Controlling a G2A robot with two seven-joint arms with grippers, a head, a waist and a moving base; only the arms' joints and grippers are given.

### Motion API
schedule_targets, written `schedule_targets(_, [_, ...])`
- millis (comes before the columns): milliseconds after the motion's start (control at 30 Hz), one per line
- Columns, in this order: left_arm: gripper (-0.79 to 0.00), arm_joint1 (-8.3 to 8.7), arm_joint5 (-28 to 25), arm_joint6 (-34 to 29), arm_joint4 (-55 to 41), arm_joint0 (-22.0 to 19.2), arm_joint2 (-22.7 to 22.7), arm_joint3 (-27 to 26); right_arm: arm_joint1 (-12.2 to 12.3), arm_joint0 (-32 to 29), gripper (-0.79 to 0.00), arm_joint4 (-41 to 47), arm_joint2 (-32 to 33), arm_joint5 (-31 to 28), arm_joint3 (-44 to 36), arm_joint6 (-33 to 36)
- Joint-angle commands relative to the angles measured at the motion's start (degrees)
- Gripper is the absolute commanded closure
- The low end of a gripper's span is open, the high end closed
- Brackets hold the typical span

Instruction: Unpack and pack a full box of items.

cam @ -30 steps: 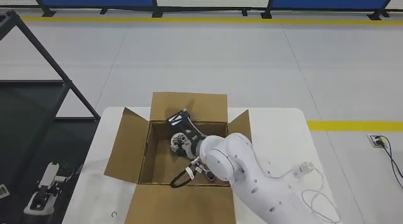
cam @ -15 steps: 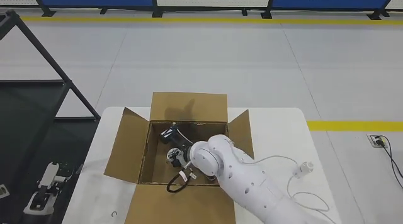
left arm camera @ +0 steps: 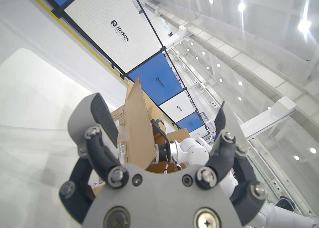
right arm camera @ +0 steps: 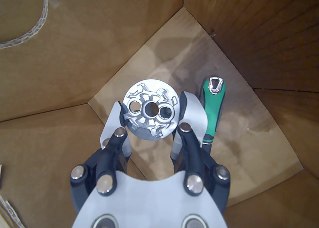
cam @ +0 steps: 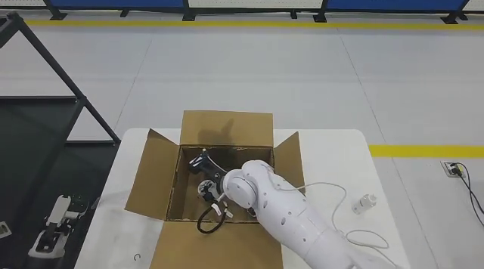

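Note:
My right gripper (right arm camera: pixel 152 106) is down inside the open cardboard box (cam: pixel 227 125), shut on a round silver metal disc (right arm camera: pixel 150 110) with several holes and raised teeth. The disc is clamped by its rim between both fingers, above the box floor (right arm camera: pixel 174 59). A green-handled screwdriver (right arm camera: pixel 211 111) lies on the floor right beside one finger. In the top view the white right arm (cam: pixel 257 193) bends into the box's left half, with the disc (cam: pixel 205 188) at its end. My left gripper (left arm camera: pixel 162 109) is open and holds nothing, low beside the table and pointing up past a box flap (left arm camera: pixel 139 124).
The box stands on a white table (cam: pixel 333 163) with all its flaps folded outward. A small white bottle (cam: pixel 364 203) lies on the table right of the box, near a loose cable. A black rack (cam: pixel 45 140) stands left of the table.
The right arm has carried the disc from the middle back of the box toward its left side and nearer the front. The left gripper shows no change.

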Motion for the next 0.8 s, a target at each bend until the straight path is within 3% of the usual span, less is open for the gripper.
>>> schedule_targets(0, [-0.785, 0.00, 0.0, 0.0, 0.0, 0.0, 0.0, 0.0, -0.3, 0.3, -0.342, 0.0, 0.1, -0.4, 0.4, -0.3])
schedule_targets(167, [-0.785, 0.00, 0.0, 0.0, 0.0, 0.0, 0.0, 0.0, -0.6, 0.4, -0.397, -0.3, 0.5, -1.4, 1.0, -0.5])
schedule_targets(233, [-0.785, 0.00, 0.0, 0.0, 0.0, 0.0, 0.0, 0.0, -0.7, 0.3, -0.514, -0.6, 0.7, -1.4, 1.0, -0.6])
schedule_targets(433, [-0.785, 0.00, 0.0, 0.0, 0.0, 0.0, 0.0, 0.0, -0.7, -0.1, -0.582, -1.4, 1.4, -1.2, 0.7, -0.7])
schedule_targets(600, [-0.785, 0.00, 0.0, 0.0, 0.0, 0.0, 0.0, 0.0, -0.4, -0.5, -0.591, -2.4, 2.3, -1.0, -0.5, -0.9])
schedule_targets(767, [-0.785, 0.00, 0.0, 0.0, 0.0, 0.0, 0.0, 0.0, 1.3, -2.3, -0.665, -5.7, 4.4, 0.2, -7.0, -2.0])
